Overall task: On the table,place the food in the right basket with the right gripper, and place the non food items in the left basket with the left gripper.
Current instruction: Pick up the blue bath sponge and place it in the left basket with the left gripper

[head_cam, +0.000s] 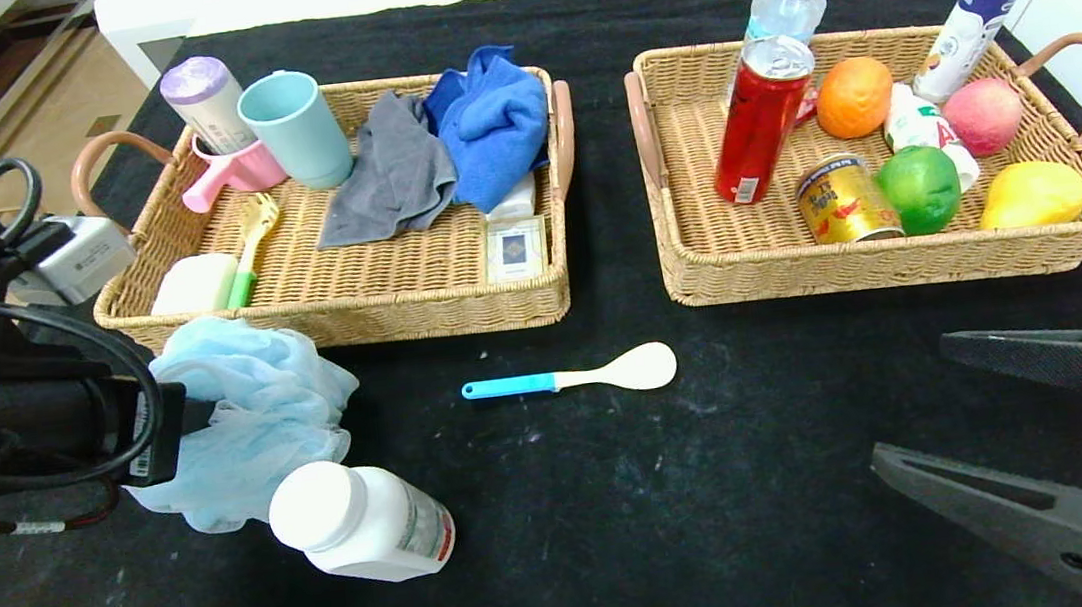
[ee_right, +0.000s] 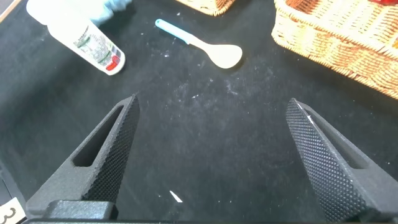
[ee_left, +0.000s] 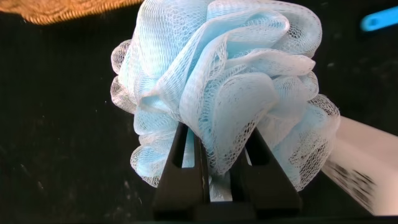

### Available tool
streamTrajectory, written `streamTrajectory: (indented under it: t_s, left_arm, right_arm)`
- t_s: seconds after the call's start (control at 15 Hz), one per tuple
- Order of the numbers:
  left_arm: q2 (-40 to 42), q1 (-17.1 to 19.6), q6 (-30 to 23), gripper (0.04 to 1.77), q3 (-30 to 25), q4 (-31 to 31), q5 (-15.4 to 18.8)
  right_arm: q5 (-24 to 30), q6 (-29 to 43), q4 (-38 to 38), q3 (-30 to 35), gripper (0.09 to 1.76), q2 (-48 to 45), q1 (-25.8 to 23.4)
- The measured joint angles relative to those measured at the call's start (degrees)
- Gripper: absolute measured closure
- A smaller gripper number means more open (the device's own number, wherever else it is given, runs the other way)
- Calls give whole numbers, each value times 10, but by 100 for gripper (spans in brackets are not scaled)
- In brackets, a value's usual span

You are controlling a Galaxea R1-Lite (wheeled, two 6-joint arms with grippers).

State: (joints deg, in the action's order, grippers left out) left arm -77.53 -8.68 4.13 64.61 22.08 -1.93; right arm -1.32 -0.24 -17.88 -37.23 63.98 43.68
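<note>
Almost done: your left gripper (ee_left: 214,165) squeezes the blue bath puff (head_cam: 246,415) just before the left basket (head_cam: 341,314). Your spoon (head_cam: 579,376) and white bottle (head_cam: 363,523) wait. Your right gripper (ee_right: 211,155) gapes wide, holding nothing.
</note>
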Motion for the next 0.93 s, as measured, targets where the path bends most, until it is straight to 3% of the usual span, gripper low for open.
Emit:
streamTrajectory:
  t_s: [0.27,0.47,0.8,0.93]
  left_arm:
    - [49,-18,-3,154,6,-7,3]
    - [67,-20,-4,154,23,-46,7]
    - [52,-25,-11,155,77,-84,23]
    - [28,-26,-12,155,105,-132,23]
  right_arm:
    - [0,0,0,1,14,4,0]
    - [-1,0,0,1,14,12,-1]
    - [-1,0,0,2,14,19,-3]
    - [-1,0,0,2,14,20,-5]
